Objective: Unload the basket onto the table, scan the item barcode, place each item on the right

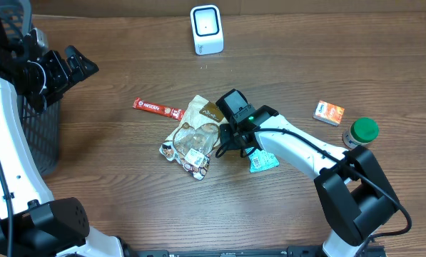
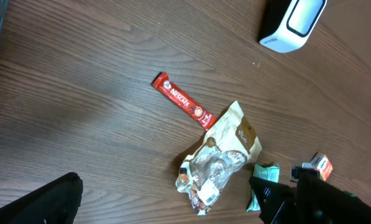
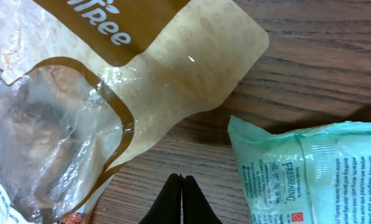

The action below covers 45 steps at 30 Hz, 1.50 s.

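Note:
A white barcode scanner point(image 1: 206, 29) stands at the table's far edge, also in the left wrist view point(image 2: 294, 22). A tan and clear snack bag point(image 1: 195, 135) lies mid-table with a white label point(image 2: 209, 196) at its near end. A pale green packet point(image 1: 264, 161) lies to its right. My right gripper point(image 1: 234, 148) is down at the wood between these two. Its fingers point(image 3: 181, 177) are shut together, with nothing between them, bag point(image 3: 79, 93) on one side and green packet point(image 3: 309, 168) on the other. My left gripper point(image 1: 80, 68) hangs open at the far left, well away from the items.
A red Nescafe stick point(image 1: 158, 108) lies left of the bag. An orange box point(image 1: 329, 113) and a green-lidded jar point(image 1: 360, 132) sit at the right. A black mesh basket point(image 1: 45, 135) stands at the left edge under the left arm.

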Tool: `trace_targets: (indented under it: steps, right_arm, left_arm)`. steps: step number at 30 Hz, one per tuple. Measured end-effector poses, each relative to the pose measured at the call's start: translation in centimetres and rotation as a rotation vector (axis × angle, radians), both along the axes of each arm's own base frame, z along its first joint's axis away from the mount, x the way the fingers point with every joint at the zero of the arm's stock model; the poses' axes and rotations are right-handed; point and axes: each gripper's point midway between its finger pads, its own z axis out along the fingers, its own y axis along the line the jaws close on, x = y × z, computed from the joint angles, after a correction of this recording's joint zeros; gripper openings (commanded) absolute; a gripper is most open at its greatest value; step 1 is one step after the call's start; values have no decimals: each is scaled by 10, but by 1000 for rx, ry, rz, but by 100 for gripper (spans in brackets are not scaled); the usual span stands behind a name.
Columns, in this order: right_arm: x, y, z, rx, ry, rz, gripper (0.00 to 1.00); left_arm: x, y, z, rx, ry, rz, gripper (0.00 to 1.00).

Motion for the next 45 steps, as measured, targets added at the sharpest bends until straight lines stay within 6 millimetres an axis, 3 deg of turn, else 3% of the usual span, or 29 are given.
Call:
trace_targets:
  steps: [15,35,39,42,45]
  right_arm:
    - [-3,-16,-16,-26,7,-42,4]
    - [36,-95,-16,-73,-10,-314,9]
    - [35,-103,-15,-45,36,-320,13]
    - [38,-99,-1,0,78,-287,20]
    - [44,-101,21,16,101,-260,52]
  left_arm:
    - [0,0,0,0,0,0,100]
    - [0,0,0,0,0,0,100]
    - [0,0,0,0,0,0,100]
    - [0,0,0,0,0,0,100]
    - [0,0,0,0,0,0,100]
